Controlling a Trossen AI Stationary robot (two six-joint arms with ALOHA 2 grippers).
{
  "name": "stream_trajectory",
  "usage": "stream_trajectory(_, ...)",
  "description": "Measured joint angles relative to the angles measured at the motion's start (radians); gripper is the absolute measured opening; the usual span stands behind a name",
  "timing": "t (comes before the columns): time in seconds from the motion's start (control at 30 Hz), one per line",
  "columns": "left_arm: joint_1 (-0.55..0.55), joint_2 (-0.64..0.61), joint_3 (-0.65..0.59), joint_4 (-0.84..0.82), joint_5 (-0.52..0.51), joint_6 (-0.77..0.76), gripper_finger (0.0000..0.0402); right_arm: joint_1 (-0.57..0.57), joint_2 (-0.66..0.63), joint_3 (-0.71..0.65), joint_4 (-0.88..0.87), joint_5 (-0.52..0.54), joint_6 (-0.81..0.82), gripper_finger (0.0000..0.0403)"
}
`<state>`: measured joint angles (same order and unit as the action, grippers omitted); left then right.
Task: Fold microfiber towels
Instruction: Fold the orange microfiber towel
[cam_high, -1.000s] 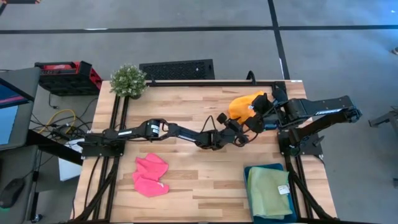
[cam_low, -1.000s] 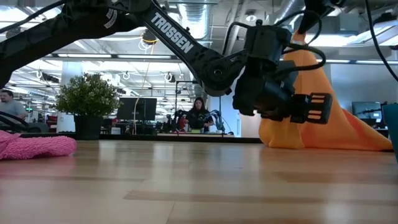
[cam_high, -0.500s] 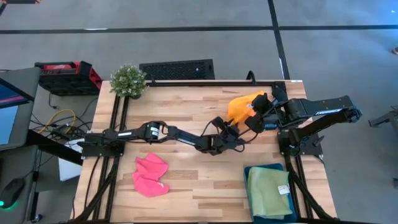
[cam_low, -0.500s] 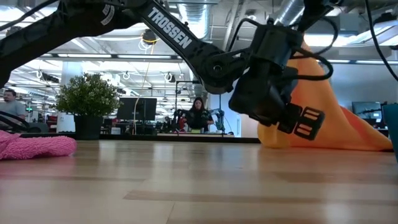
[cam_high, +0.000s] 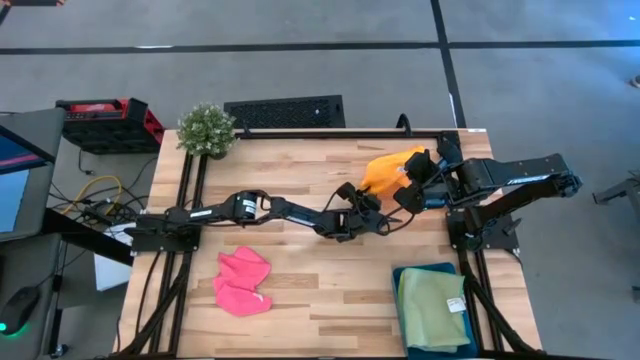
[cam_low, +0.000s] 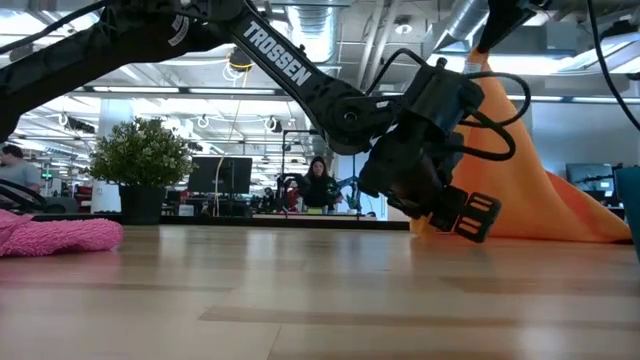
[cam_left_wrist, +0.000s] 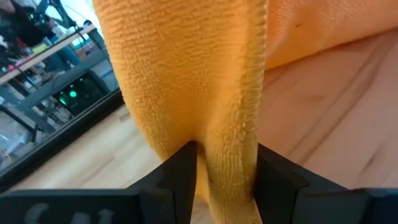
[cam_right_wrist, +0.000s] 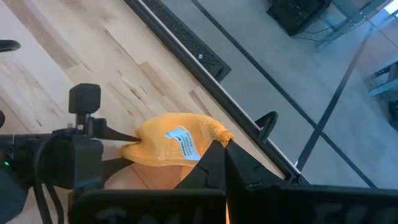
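the step in hand is spreading the orange towel (cam_high: 388, 168), which hangs bunched in a peak at the far right of the bench (cam_high: 300, 170), well away from the pink towel (cam_high: 242, 281) and the green towel (cam_high: 432, 306) on the teal tray (cam_high: 402, 277). the right end effector (cam_right_wrist: 219, 146) pinches its top corner closed. the left end effector (cam_left_wrist: 225, 167) has its fingers around a lower hanging edge, not yet squeezing it. next, i judge, the two must draw apart to stretch the cloth and lay it flat.

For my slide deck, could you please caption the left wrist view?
Left gripper part open around a hanging fold of the orange microfiber towel above the wooden table.
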<state>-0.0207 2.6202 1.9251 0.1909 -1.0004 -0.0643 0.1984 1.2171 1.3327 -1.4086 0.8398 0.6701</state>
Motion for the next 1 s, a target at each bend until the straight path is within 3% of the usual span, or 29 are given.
stream_trajectory(0.13,0.004,-0.001,0.000,-0.004,0.000,0.048,0.0101,0.000,0.000,0.000,0.000,0.000,0.000,0.0008)
stream_trajectory(0.3,0.008,-0.005,0.001,-0.012,0.001,0.124,0.0013,0.000,0.000,0.000,0.000,0.000,0.000,0.0008)
stream_trajectory(0.5,0.006,-0.034,0.001,-0.090,0.004,0.214,0.0002,0.000,0.000,0.000,-0.007,0.000,-0.004,0.0008)
stream_trajectory(0.77,0.009,-0.187,-0.001,-0.475,0.224,0.084,0.0000,0.000,-0.003,0.000,-0.036,-0.033,-0.016,0.0008)
stream_trajectory(1.0,0.013,-0.308,-0.001,-0.756,0.232,0.058,0.0000,-0.005,-0.003,0.000,-0.119,-0.102,-0.024,0.0008)
